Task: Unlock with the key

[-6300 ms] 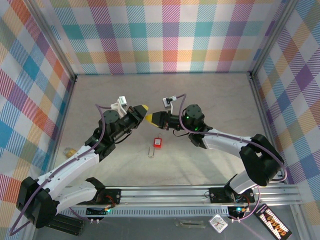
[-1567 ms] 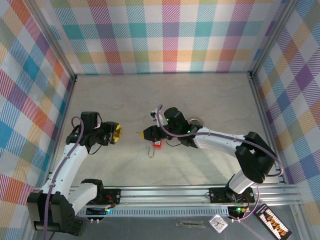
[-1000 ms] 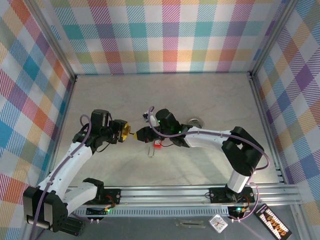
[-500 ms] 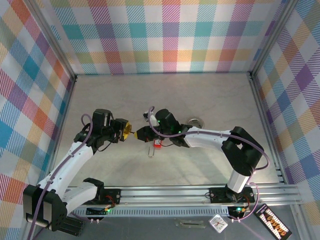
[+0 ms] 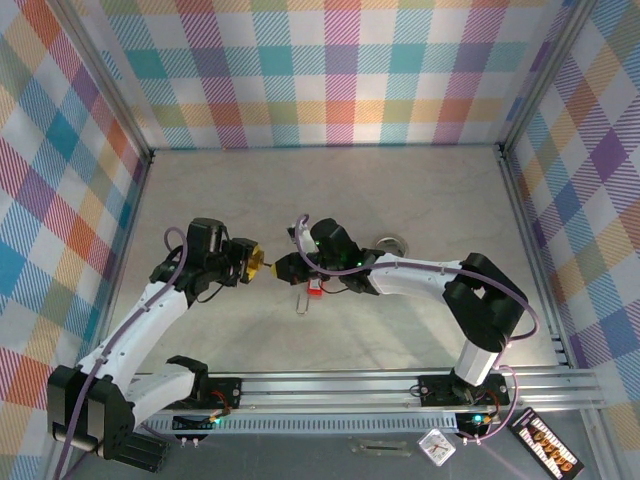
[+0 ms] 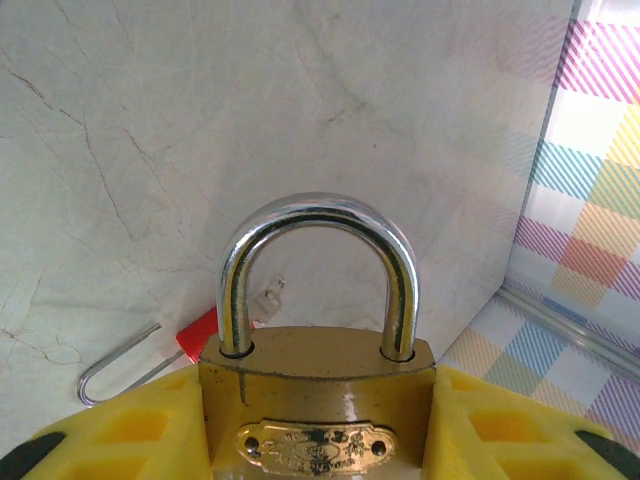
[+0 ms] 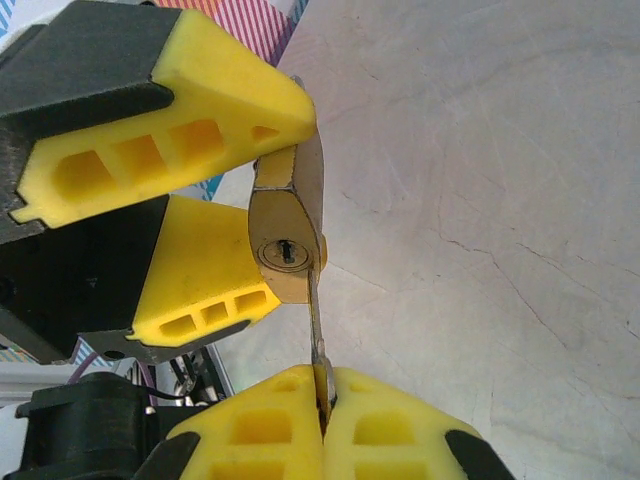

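Note:
A brass padlock with a steel shackle sits between the yellow fingers of my left gripper, which is shut on its body. In the top view this gripper hangs above the table's middle left. My right gripper is shut on a thin metal key. The key's tip touches the padlock's bottom face just right of the keyhole, not inside the slot. The two grippers face each other tip to tip, with the right gripper next to the left.
A red tag with a wire loop lies on the table under the right arm. A small silver ring lies behind that arm. Checked walls enclose the table on three sides.
Earlier the padlock lay at the table's left; the left gripper now holds it at mid-table. The right gripper brought the key to its base. Almost nothing moved in the last second.

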Controlling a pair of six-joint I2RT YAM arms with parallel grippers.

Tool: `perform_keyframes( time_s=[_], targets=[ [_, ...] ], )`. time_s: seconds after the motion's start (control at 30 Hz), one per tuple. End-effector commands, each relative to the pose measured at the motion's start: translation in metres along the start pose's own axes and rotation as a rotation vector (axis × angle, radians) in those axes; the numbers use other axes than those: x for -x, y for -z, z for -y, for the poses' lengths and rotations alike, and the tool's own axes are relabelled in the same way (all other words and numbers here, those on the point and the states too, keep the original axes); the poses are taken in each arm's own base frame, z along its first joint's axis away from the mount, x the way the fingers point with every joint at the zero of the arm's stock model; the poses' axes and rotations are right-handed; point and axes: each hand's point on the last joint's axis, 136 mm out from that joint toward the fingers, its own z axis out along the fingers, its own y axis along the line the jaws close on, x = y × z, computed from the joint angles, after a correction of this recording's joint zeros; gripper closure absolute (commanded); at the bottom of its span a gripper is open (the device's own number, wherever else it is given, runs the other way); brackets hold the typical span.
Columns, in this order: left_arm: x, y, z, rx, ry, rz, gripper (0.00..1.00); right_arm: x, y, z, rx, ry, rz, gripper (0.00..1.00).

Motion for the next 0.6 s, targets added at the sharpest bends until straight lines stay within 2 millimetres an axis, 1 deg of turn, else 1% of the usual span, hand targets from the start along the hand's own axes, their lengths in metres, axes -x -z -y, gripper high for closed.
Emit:
perform_keyframes(
  time_s=[0.0,0.23,0.57],
  targets=[
    [-0.0070,0.0063,0.0153,-0.036,-0.038,-0.015,0.62,0.0178,0.0075,-0.0185,0.026,0.055,0.053,1.00],
    [-0.0069,0.0027,0.0122,-0.025,-0.040,-0.013,0.62,0.0211,0.0101,-0.0229,0.035,0.060,0.064,1.00],
    [-0.0082,0.0002,0.0124,-0.020,-0.045,-0.012,0.62,0.0228,0.0073,-0.0273,0.060,0.053,0.061,1.00]
  ],
)
